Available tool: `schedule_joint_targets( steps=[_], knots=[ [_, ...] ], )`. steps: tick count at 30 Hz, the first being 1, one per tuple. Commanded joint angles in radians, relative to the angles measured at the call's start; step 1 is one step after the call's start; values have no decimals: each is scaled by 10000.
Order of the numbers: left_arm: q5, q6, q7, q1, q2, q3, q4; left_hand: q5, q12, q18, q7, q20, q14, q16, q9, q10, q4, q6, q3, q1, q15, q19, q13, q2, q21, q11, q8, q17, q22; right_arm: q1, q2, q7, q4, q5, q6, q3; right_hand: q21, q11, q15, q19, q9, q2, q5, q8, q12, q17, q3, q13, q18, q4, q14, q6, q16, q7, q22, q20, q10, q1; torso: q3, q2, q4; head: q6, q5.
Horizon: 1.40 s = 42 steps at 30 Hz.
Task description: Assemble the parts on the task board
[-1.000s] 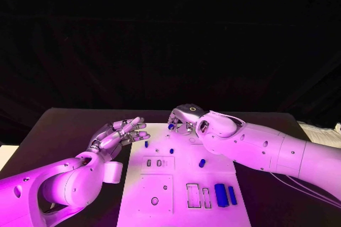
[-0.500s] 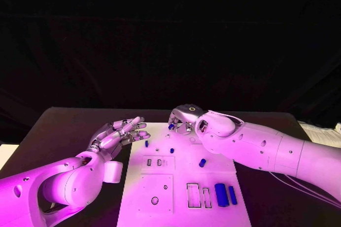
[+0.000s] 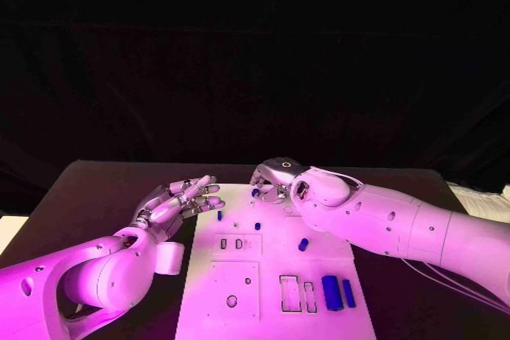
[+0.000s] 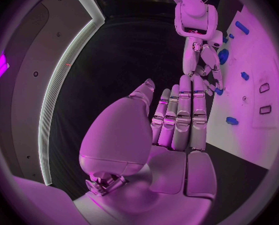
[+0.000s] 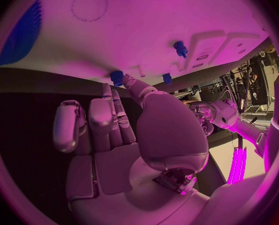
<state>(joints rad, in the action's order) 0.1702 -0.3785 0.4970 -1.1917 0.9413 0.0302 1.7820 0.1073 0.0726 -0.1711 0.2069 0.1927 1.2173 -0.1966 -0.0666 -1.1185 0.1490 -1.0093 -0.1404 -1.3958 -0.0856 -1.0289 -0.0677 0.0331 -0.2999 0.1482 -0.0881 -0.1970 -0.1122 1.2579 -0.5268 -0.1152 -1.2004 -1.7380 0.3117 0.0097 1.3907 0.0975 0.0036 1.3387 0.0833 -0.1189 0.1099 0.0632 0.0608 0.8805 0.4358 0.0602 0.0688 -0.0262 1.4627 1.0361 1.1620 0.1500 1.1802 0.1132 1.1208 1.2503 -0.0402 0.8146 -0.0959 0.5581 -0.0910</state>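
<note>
- Right hand (image 3: 274, 186), centre of the head view, has just let go of a small blue part (image 3: 256, 192) at the task board (image 3: 266, 296) far edge.
- Left hand (image 3: 180, 200), centre-left, hovers with fingers spread, holding nothing (beside the board).
- Advice: set the part upright and slowly; seat it squarely.

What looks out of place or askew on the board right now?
Nothing stands out. The task board lies flat, blue parts rest on it, the right hand works at its far end, and the left hand is beside it.
</note>
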Motion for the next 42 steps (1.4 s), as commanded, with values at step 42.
schedule_joint_targets(
  steps=[42],
  knots=[
    [129, 109, 2, -16, 86, -5, -50, 2, -75, -112, 58, 54, -44, 65, 11, 50, -71, 33, -28, 79, -46, 39, 8, -23, 35, 21, 80, -26, 25, 5, -3211, -1312, -1987, 2824, -1497, 295, 1280, -483, -275, 1487, -56, -364, 834, 297, 11010, 4893, -3758, 11719, -377, 2484, 721, -803, 3108, -107, 2595, -278, 3075, 1251, 19, -66, 244, -74, -7]
  ],
)
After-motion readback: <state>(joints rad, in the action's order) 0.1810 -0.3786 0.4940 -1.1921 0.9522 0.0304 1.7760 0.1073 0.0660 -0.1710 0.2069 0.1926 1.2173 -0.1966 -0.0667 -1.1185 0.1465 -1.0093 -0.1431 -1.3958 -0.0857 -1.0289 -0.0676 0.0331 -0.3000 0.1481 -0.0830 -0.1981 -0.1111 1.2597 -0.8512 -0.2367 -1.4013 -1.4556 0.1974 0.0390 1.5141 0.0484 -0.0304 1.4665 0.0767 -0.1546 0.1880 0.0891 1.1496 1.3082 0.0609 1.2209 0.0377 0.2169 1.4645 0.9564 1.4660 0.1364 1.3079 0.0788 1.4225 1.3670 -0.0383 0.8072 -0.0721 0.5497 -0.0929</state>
